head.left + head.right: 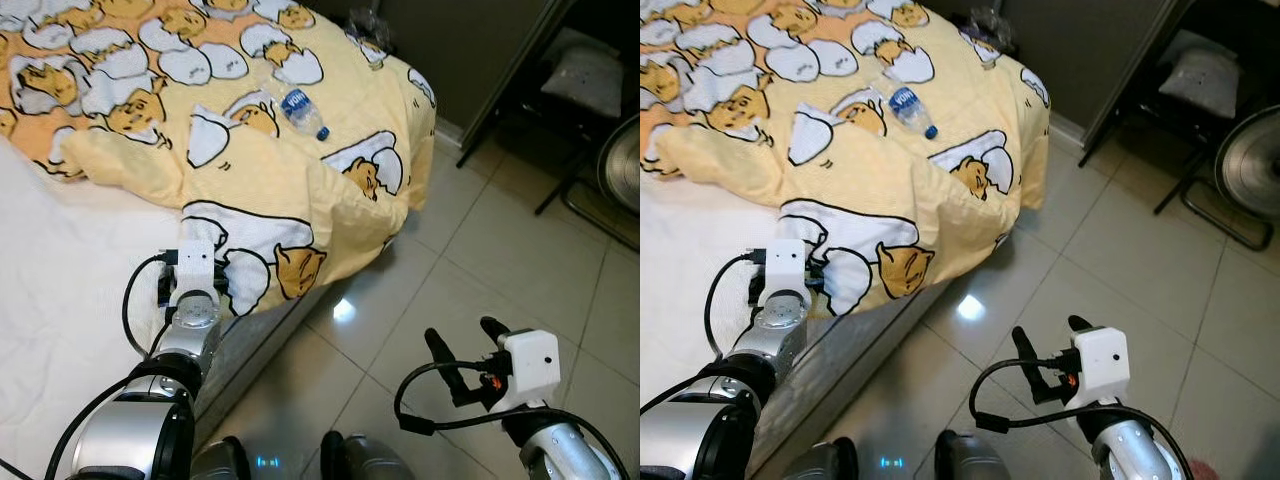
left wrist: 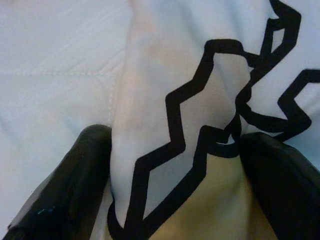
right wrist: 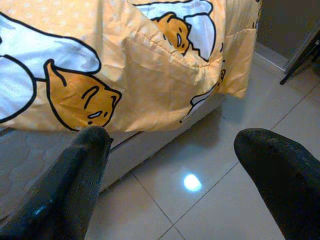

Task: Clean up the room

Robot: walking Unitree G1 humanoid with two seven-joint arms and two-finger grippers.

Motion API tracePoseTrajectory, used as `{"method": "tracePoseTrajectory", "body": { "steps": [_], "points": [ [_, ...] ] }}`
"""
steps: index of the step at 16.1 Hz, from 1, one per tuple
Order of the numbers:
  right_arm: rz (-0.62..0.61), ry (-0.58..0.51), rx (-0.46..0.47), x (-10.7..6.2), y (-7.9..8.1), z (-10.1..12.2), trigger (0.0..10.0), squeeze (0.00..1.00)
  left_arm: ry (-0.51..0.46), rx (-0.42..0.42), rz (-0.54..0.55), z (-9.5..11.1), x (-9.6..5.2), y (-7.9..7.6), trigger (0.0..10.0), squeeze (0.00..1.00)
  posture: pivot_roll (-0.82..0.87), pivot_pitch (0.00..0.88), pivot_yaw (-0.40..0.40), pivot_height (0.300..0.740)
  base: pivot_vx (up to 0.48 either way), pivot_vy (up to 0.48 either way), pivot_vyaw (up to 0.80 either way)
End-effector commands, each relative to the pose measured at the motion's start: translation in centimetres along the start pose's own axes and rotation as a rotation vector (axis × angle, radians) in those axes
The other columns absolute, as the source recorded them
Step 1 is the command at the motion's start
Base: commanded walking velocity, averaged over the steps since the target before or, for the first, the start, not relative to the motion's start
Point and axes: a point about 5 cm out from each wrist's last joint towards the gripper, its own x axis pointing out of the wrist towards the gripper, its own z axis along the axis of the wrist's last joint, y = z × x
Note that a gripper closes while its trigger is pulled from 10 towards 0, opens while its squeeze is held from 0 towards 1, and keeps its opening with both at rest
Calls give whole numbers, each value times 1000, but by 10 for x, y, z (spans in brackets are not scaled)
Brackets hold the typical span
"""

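Observation:
A yellow blanket [image 1: 250, 150] printed with egg cartoons lies crumpled over the bed, its corner hanging off the side. On it rests a clear water bottle [image 1: 303, 111] with a blue label. My left gripper [image 2: 180, 140] is at the blanket's near edge on the white mattress [image 1: 60, 260]. It is open, and a fold of the blanket lies between its fingers [image 2: 85, 170]. My right gripper [image 1: 461, 332] hangs open above the tiled floor [image 1: 500, 250] beside the bed, with nothing between its fingers [image 3: 85, 165].
A crumpled clear bag [image 1: 365, 30] sits at the bed's far corner. A fan [image 1: 622, 165] stands on the floor at the right, with a dark frame holding a grey cushion [image 1: 585, 75] behind it. Open tiles lie between bed and fan.

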Motion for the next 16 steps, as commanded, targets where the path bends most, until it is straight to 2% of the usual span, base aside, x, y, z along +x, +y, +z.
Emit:
{"method": "tracePoseTrajectory", "body": {
  "steps": [1,2,3,5,7,8,12,14,16],
  "points": [
    [-6,27,-1,-4,-3,-1,10000,0,93,24,16,-24,-5,3,10000,0,-295,232,-116,740,0,0,0],
    [-5,30,0,-4,-3,-1,10000,0,108,17,0,-28,-6,2,3137,0,-293,231,-115,740,0,0,0],
    [-1,35,1,-3,-3,-1,10000,0,165,-29,-61,-43,-10,0,0,0,-286,223,-112,740,0,0,0],
    [2,36,3,0,-2,-2,10000,0,195,-90,-150,-55,-15,-4,0,0,-284,212,-107,740,0,0,0],
    [-7,31,5,3,-4,-1,10000,0,209,-228,-227,-59,-18,-8,0,0,-285,200,-114,740,0,0,0],
    [-14,33,5,5,-8,0,10000,0,205,-295,-297,-57,-20,-15,0,0,-280,190,-126,740,0,0,0],
    [-6,25,-1,17,-13,2,10000,0,189,-302,-384,-53,-22,-26,0,0,-248,156,-129,740,0,0,0],
    [13,15,1,27,-10,2,10000,0,175,-330,-425,-50,-21,-24,0,0,-217,123,-123,740,0,0,0],
    [16,8,6,31,-10,2,10000,0,149,-323,-462,-48,-20,-22,0,0,-208,110,-116,740,0,0,0]
  ]
}}
